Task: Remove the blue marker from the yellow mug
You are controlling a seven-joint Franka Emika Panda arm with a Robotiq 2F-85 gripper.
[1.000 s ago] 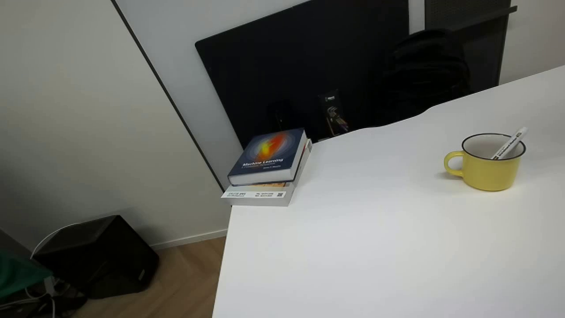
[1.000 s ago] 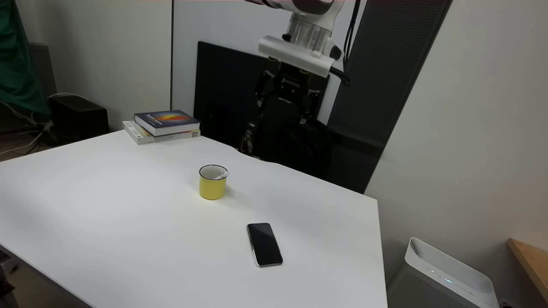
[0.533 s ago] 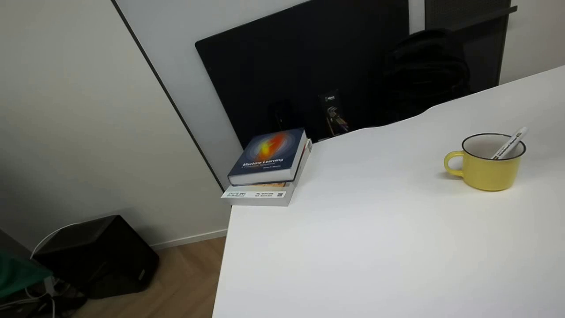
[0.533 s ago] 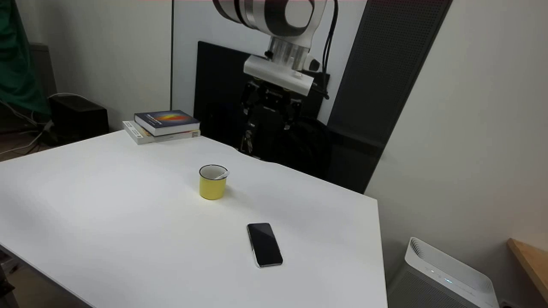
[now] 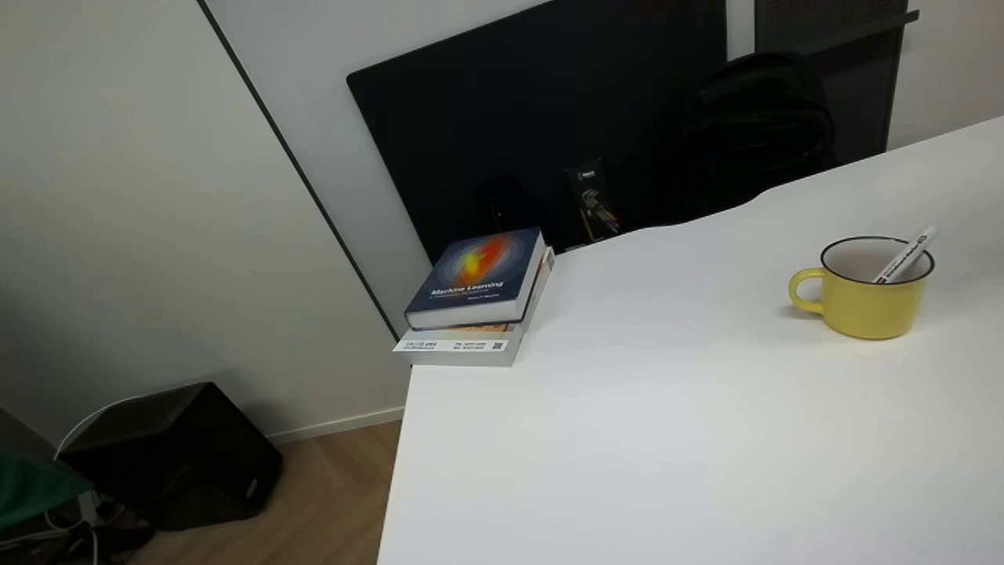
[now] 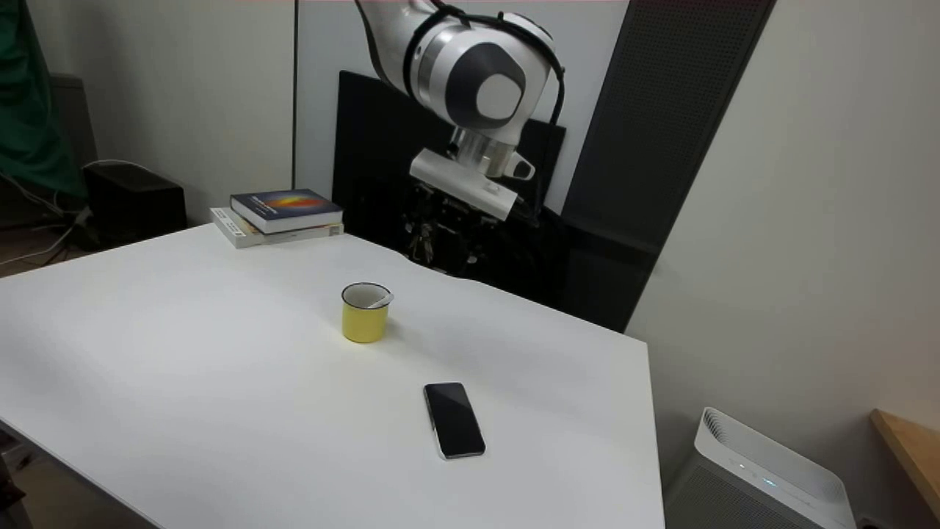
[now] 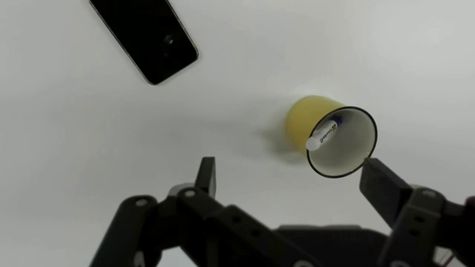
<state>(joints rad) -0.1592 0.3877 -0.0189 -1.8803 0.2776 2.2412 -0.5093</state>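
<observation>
Gripper (image 7: 288,172): spread wide, jaws well apart in my wrist view; dark on dark in an exterior view, I can barely make it out.
Yellow mug (image 5: 871,312): upright on the white table (image 5: 627,439), handle (image 5: 794,290) pointing left in an exterior view.
Blue marker (image 7: 322,135): in the mug, leaning; blue end down inside, white end out across the rim, left side in my wrist view.
Arm (image 6: 477,81): hangs in from the top of an exterior view; gripper there sits right of the mug, higher, apart.
Phone (image 6: 454,420): flat on the table, nearer and right of the mug in an exterior view.
Books (image 5: 474,282): two, stacked at the far edge, left of the mug in both exterior views.
</observation>
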